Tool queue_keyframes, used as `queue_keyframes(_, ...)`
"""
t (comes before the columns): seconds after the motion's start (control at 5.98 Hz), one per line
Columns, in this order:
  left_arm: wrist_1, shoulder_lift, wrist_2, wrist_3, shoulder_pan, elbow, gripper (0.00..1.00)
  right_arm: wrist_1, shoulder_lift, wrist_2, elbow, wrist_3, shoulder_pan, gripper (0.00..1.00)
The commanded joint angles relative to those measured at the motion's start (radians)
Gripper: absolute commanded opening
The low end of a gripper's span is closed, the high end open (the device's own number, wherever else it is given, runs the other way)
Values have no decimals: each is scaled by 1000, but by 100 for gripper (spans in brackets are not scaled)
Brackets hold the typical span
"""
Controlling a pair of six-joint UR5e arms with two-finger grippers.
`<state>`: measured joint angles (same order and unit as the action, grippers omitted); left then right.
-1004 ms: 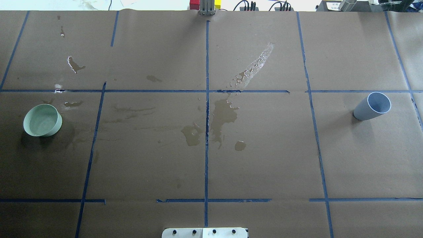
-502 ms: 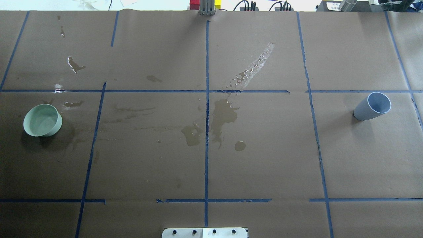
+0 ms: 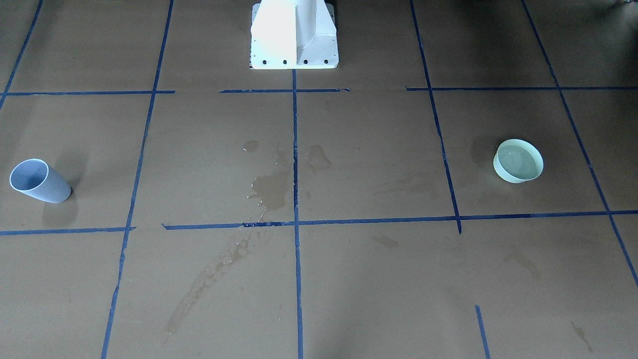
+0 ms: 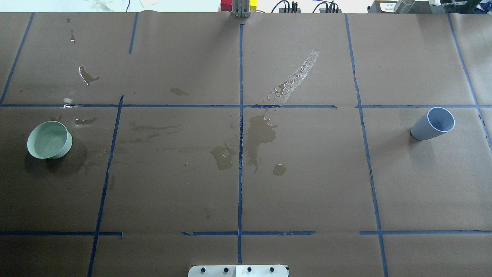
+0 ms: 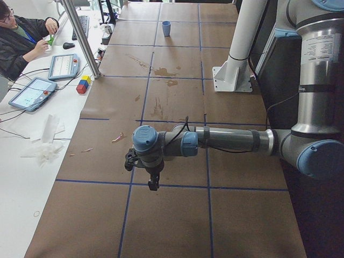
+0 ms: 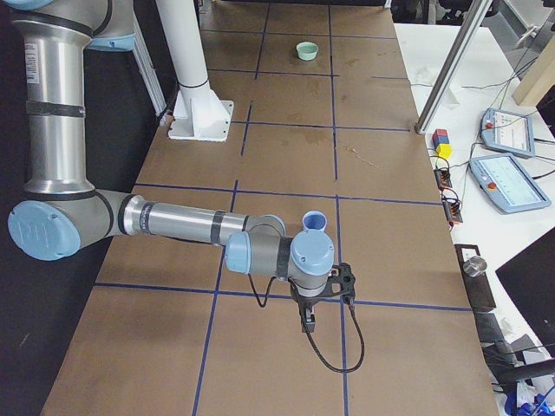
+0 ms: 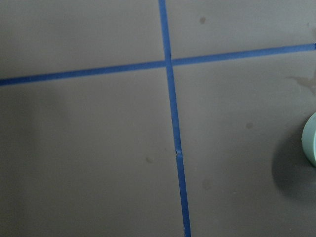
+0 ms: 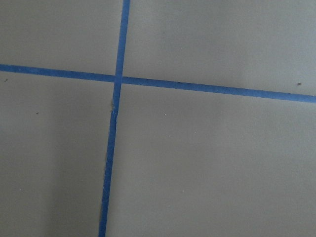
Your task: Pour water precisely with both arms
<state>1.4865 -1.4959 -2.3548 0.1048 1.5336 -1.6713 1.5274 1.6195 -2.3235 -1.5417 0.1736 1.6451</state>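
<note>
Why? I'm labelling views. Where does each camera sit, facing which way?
Front-facing: across table, facing robot; white pedestal shows.
Overhead: behind robot, facing forward-down; base plate only.
Exterior left: table's left end; left arm near.
Exterior right: opposite end; right arm near.
Left wrist: downward; green bowl edge only.
Right wrist: downward; tape only.
Shared: first two show green bowl, blue cup.

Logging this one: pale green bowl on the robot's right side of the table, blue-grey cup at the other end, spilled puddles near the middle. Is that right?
Not quite. The pale green bowl sits on the robot's left side of the table. The overhead exterior view shows it near that view's left edge. The rest holds: the blue-grey cup is at the other end, and the spilled puddles lie near the middle.
</note>
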Motion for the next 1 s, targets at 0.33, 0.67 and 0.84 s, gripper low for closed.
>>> queue_keyframes(0.33, 0, 16, 6, 1, -6, -5, 100, 0, 2, -2, 2, -6, -7, 100)
queue_keyframes(0.67, -8, 16, 3, 1, -6, -16, 100, 4, 2, -2, 6, -6, -10, 100)
queue_keyframes(0.84, -3, 14, -1, 1, -6, -18, 100, 2, 2, -3, 6, -6, -14, 100)
